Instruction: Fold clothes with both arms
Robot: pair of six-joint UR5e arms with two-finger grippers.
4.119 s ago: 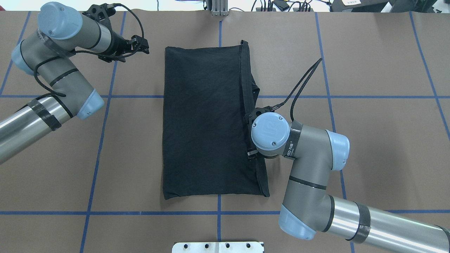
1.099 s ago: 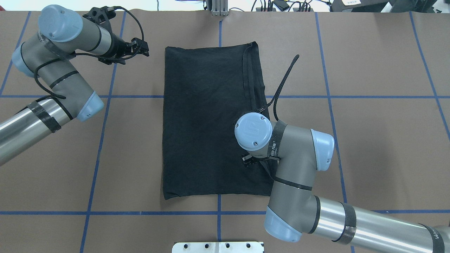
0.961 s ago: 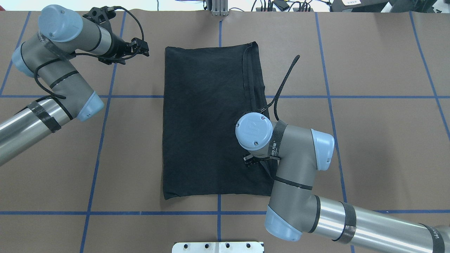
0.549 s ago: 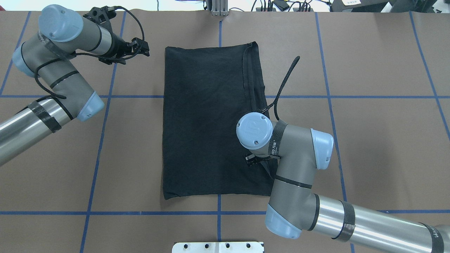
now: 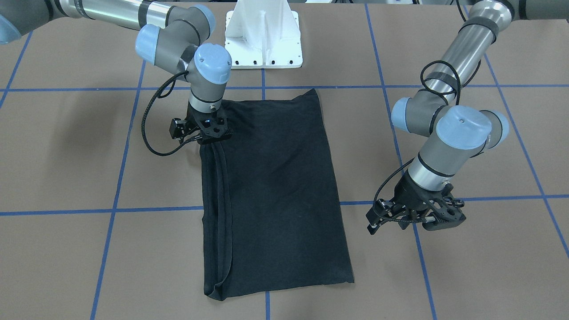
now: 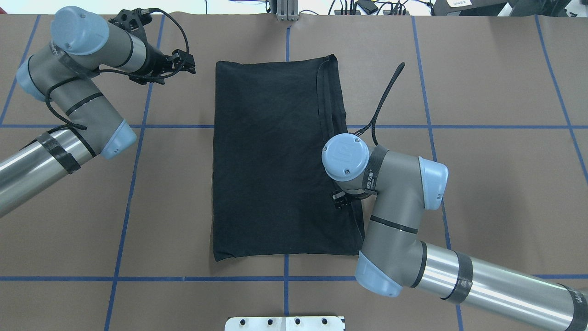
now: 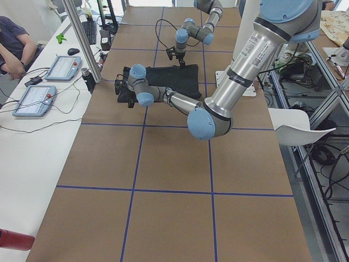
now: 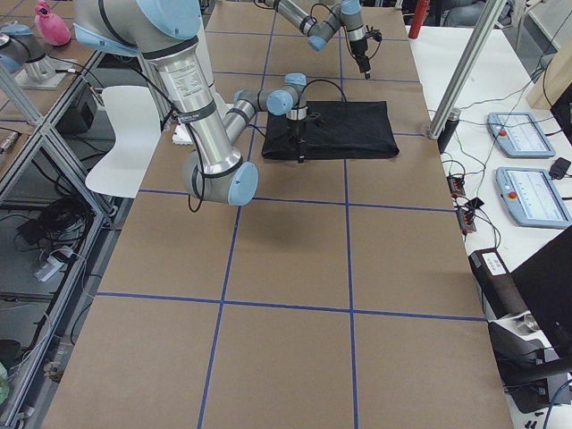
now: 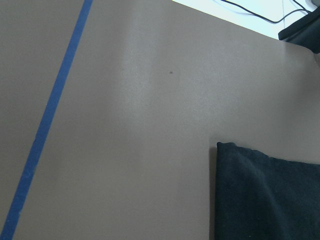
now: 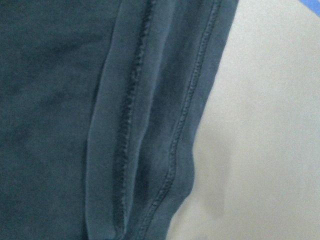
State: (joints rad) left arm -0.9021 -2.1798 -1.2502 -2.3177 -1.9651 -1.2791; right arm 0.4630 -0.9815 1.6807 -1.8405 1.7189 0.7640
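The black T-shirt (image 5: pixel 275 186) lies flat on the brown table as a folded rectangle, plain side up; it also shows in the overhead view (image 6: pixel 271 161). Its doubled hems run along the edge on my right (image 10: pixel 130 125). My right gripper (image 5: pixel 212 135) points straight down over that hem edge, about halfway along, looks open and lifts no cloth; in the overhead view the wrist (image 6: pixel 345 156) hides it. My left gripper (image 6: pixel 187 64) hovers open and empty off the shirt's far left corner, apart from it (image 5: pixel 438 220). The left wrist view shows that corner (image 9: pixel 270 200).
The white pedestal base (image 5: pixel 262 31) stands at the near table edge. Blue tape lines (image 6: pixel 133 184) grid the brown cover. The right arm's black cable (image 6: pixel 386 101) loops above the table beside the shirt. Operator consoles (image 7: pixel 41 93) sit beyond the far edge.
The raised right edge of the shirt has been laid flat. In the last second my right wrist has moved right and a little farther away. The left arm has not moved.
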